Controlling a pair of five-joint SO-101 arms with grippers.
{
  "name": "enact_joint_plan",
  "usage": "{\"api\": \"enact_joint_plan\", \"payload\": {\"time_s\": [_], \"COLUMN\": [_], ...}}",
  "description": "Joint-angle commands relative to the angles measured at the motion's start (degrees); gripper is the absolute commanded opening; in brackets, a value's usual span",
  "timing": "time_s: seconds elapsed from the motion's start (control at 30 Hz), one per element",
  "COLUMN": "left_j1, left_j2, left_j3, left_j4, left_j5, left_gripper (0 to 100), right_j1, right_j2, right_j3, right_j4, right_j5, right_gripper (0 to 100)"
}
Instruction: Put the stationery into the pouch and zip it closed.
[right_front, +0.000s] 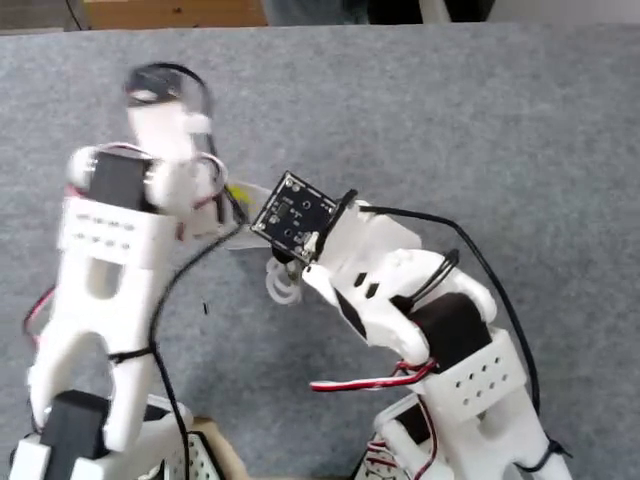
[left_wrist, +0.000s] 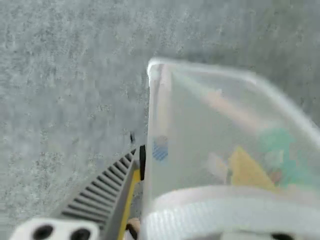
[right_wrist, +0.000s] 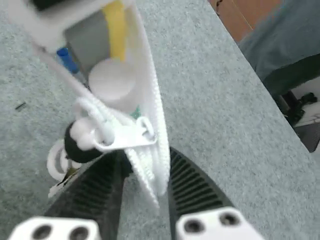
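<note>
Item under handling: pouch (left_wrist: 220, 130), clear-walled with a white zip edge. In the high view it sits just left of centre, held off the surface (left_wrist: 60, 75). The left arm (right_front: 105, 260) is at its 9 o'clock and the right arm (right_front: 400, 290) at its 4 o'clock.

Contents: stationery is visible through the wall, including a yellow piece (left_wrist: 245, 167), a green piece (left_wrist: 277, 145) and a blue piece (left_wrist: 160, 149).

Left jaws: closed on one end of the pouch, with a ribbed finger (left_wrist: 100, 195) flat against its wall.

Right jaws: closed to a narrow gap on the opposite end. The zip teeth (right_wrist: 152, 115) pass between them, and the zip pull (right_wrist: 127, 137) sits just above. White cord loops (right_wrist: 57, 162) hang from the pull.

Zip: how far it has been run cannot be told.

Handling assessment: the pouch is judged light, soft-walled and slick. The film is likely to buckle or slide if pinched mid-panel. The woven zip edge is the stiffest part and the sound place to anchor. The pull is small and flat, so the tab or its cord is the better hold for drawing it along. The opposite end should be kept taut so the teeth stay in line.
</note>
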Motion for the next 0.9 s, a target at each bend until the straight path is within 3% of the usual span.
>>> {"api": "enact_joint_plan", "payload": {"time_s": [0.0, 0.1, 0.47, 0.87], "left_j1": [1.01, 1.01, 0.84, -7.52], "left_j2": [-4.92, -8.79, -11.08, -11.25], "left_j3": [-2.42, -3.74, -1.89, -1.71], "left_j4": [0.26, 0.26, -0.7, -3.43], "left_j5": [0.62, 0.62, 0.26, 0.26], "left_gripper": [29, 29, 29, 29], "right_j1": [1.05, 3.08, 3.43, 3.52], "right_j2": [0.22, 0.22, 0.22, 0.22], "right_j3": [-1.71, -1.71, -1.8, -1.71], "right_j4": [-4.22, -6.59, -6.68, -6.68], "right_j5": [-3.6, -7.03, -7.3, -7.3], "right_gripper": [1.2, 1.2, 1.2, 1.2]}}
